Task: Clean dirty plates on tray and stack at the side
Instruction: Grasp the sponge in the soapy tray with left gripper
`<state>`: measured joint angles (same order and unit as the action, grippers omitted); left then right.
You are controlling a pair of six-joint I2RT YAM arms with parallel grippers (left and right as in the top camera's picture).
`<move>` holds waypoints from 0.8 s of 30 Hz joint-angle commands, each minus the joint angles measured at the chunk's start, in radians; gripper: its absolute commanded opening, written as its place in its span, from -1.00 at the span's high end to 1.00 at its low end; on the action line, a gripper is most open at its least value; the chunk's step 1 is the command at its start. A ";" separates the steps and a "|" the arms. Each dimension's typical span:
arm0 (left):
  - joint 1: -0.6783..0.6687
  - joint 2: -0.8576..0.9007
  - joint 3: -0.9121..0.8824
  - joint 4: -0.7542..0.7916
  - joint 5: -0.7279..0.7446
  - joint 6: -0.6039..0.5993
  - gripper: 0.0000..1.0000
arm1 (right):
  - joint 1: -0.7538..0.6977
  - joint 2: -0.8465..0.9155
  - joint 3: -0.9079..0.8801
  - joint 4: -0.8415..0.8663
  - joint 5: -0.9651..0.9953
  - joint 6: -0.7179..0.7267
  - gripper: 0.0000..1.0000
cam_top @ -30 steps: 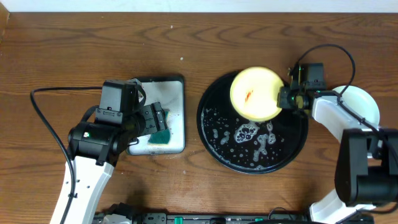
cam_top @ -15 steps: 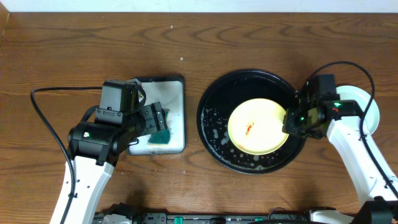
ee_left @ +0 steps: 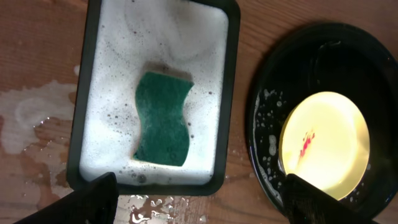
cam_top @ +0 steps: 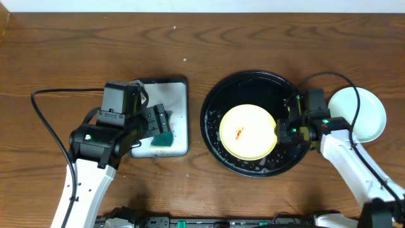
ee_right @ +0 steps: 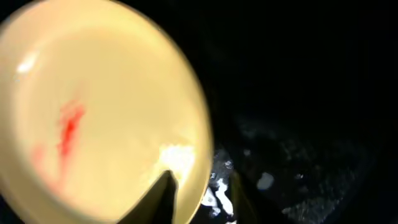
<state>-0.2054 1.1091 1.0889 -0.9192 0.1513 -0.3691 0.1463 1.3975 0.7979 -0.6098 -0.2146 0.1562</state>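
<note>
Releases yellow plate (cam_top: 247, 132) at its R rim w/ R gripper (cam_top: 283, 128), jaws opening at the edge, plate left of gripper, inside tray (cam_top: 253, 83) rim, red smear up. Holds L gripper (cam_top: 161, 123) wide open above sponge (ee_left: 161, 118) in small soapy tray (ee_left: 232, 93), well apart from plate.

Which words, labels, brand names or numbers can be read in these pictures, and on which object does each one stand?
No text can be read in any view.
yellow plate: only a red smear, no print.
black tray: foam only, no marking.
sponge and its foamy tray: no label.
green mark at the lower edge of the overhead view: too small to read.
</note>
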 commanded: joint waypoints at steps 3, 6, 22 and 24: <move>0.002 0.046 -0.043 0.005 -0.103 0.002 -0.67 | 0.013 -0.172 0.079 -0.056 -0.134 -0.136 0.25; 0.002 0.133 -0.111 0.080 -0.137 0.003 -0.67 | 0.013 -0.249 0.079 -0.110 -0.135 -0.135 0.25; 0.002 0.592 -0.180 0.359 0.023 0.047 0.75 | 0.013 -0.277 0.079 -0.242 -0.144 -0.082 0.23; 0.002 0.592 -0.180 0.356 0.021 0.048 0.85 | 0.013 -0.274 0.079 -0.242 -0.140 -0.082 0.22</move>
<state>-0.2028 1.6684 0.9127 -0.5598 0.1287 -0.3313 0.1467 1.1248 0.8703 -0.8513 -0.3450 0.0574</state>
